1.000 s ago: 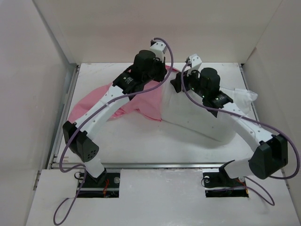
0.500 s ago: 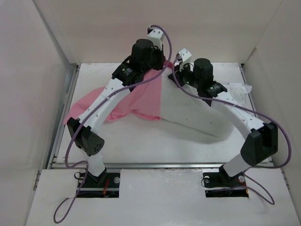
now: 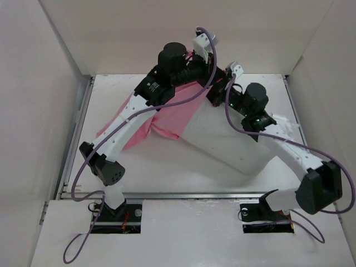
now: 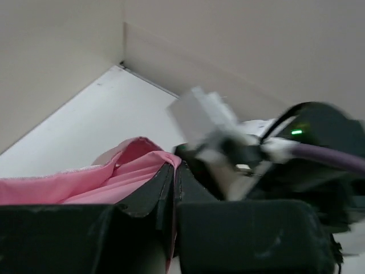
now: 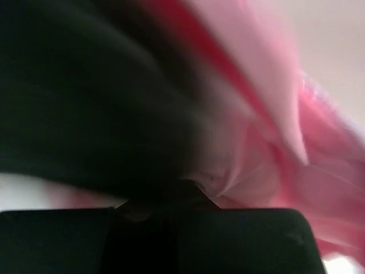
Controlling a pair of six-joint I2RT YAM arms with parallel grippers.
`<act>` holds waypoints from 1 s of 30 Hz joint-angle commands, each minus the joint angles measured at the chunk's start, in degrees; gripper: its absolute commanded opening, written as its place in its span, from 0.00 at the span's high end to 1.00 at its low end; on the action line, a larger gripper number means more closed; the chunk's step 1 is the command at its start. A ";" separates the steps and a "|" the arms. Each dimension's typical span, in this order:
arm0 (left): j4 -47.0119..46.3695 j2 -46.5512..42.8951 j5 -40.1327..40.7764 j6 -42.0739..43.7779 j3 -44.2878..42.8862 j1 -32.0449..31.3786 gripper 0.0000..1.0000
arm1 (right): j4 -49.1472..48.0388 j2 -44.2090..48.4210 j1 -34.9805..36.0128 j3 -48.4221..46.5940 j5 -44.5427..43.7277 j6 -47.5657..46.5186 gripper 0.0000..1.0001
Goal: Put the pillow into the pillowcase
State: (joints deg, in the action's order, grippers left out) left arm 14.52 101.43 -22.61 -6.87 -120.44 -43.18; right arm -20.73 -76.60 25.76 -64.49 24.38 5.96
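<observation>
The pillowcase [image 3: 169, 122] has risen; left pincer [image 4: 173, 170] and right pincer [image 5: 193, 189] both pinch its edge.

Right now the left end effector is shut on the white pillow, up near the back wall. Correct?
Not quite. The left end effector is shut, up near the back wall, but on the pink pillowcase, not the white pillow. The left wrist view shows pink cloth pinched between its fingers.
</observation>
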 commanded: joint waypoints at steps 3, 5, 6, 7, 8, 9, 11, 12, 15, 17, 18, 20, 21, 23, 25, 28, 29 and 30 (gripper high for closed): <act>-2.83 1.66 -19.56 -3.22 -4.44 -4.98 1.00 | -41.52 -5.92 0.70 6.39 7.69 20.30 1.00; -2.31 3.94 -24.12 -5.68 -7.25 -5.51 1.00 | -47.70 -9.25 0.70 7.10 8.84 24.61 1.00; -2.31 6.39 -27.63 -6.74 -8.22 -5.51 1.00 | -53.30 -10.32 0.70 7.10 8.84 27.68 1.00; -1.44 7.63 -28.97 -7.27 -8.93 -6.04 1.00 | -55.54 -11.28 0.70 7.10 7.10 29.01 1.00; -0.73 8.52 -28.98 -7.28 -8.93 -6.04 1.00 | -57.47 -12.16 -0.17 7.10 6.56 30.68 1.00; 1.97 9.22 -28.98 -6.75 -8.93 -6.04 1.00 | -59.67 -13.65 -0.88 7.10 6.56 35.04 1.00; 2.09 9.23 -26.44 -6.22 -2.57 -6.04 1.00 | -66.17 -15.32 -3.51 7.10 5.77 39.81 1.00; 0.26 8.27 -26.43 -6.92 0.35 -6.04 1.00 | -67.41 -15.94 -4.13 7.10 5.77 41.49 1.00; -2.75 7.03 -25.04 -5.70 4.94 -7.36 1.00 | -70.14 -18.14 -5.37 7.10 6.55 45.37 1.00; -0.65 5.81 -13.77 -4.99 6.61 -7.36 1.00 | -70.07 -18.76 -6.06 8.32 7.95 46.78 1.00; 0.23 5.80 -8.64 -4.38 7.23 -7.36 1.00 | -68.84 -18.24 -6.77 9.81 7.96 46.78 1.00; 1.90 5.80 0.94 -4.38 7.85 -6.40 1.00 | -61.76 -15.96 -7.56 11.48 7.96 45.65 0.94; 2.43 5.80 1.77 -4.38 8.46 -5.52 0.88 | -58.58 -15.08 -7.56 12.71 7.96 44.24 0.88; 2.44 5.80 0.56 -4.99 9.09 -3.07 0.39 | -47.81 -11.84 -8.09 13.42 6.83 38.64 0.67; 1.91 5.18 1.16 -5.52 9.09 -2.44 0.00 | -39.43 -9.46 -8.09 13.42 3.14 35.11 0.50; 2.61 2.82 6.25 -4.29 8.56 -1.91 0.00 | -20.28 -5.33 -8.09 10.19 -5.43 27.46 0.24; 2.61 1.94 7.22 -4.29 8.56 -1.13 0.00 | -15.09 -4.45 -8.09 8.87 -8.01 25.79 0.22; 2.61 0.28 7.75 -3.68 8.56 -1.12 0.00 | -6.43 -3.83 -8.09 7.55 -9.86 23.08 0.22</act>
State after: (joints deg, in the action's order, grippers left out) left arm 11.94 104.77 -23.75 -12.49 -113.16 -47.66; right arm -39.00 -86.76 17.43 -51.27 22.20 38.02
